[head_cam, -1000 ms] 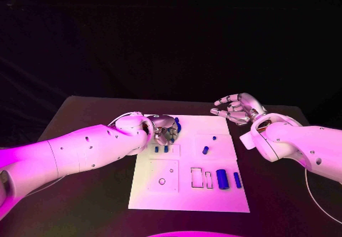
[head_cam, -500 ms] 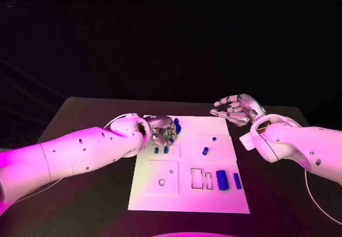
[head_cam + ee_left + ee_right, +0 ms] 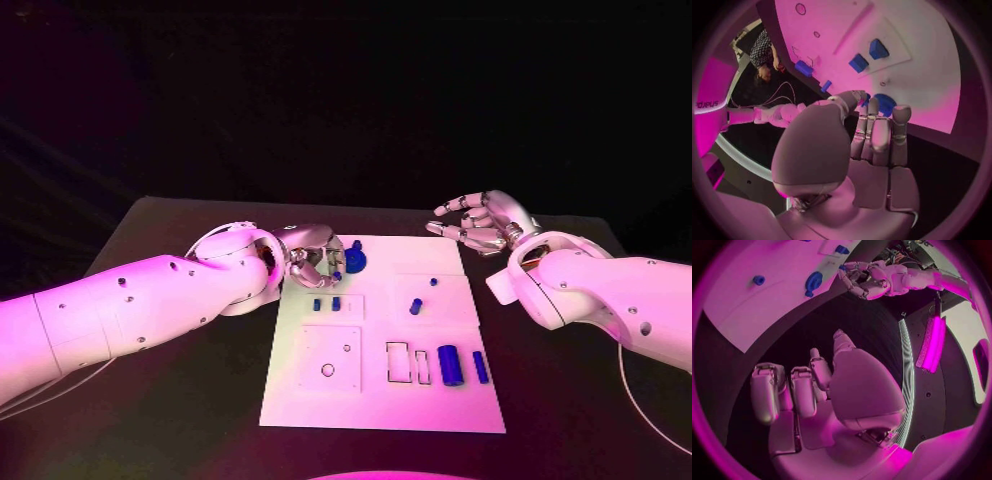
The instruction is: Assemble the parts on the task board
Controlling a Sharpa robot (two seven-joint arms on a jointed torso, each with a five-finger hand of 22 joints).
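Head view: left hand (image 3: 310, 262) at far-left corner of white board (image 3: 378, 400) on desk (image 3: 159, 400), fingers curled beside round blue part (image 3: 355, 262); small blue piece held in fingertips. Right hand (image 3: 480, 222) raised off board's far-right corner, fingers apart, holding nothing. Small blue pieces (image 3: 326, 303) mid-board, two blue cylinders (image 3: 449, 363) near slots. Risk, judged: shaky fingertip contact, so small blue piece slipping or tilting, missing its seat.

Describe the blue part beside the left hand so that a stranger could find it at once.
Start at the white task board and go to its far end, where the left hand hovers. The round blue part lies beside its fingertips; it is broad and disc-like, unlike the small slim pieces nearby.
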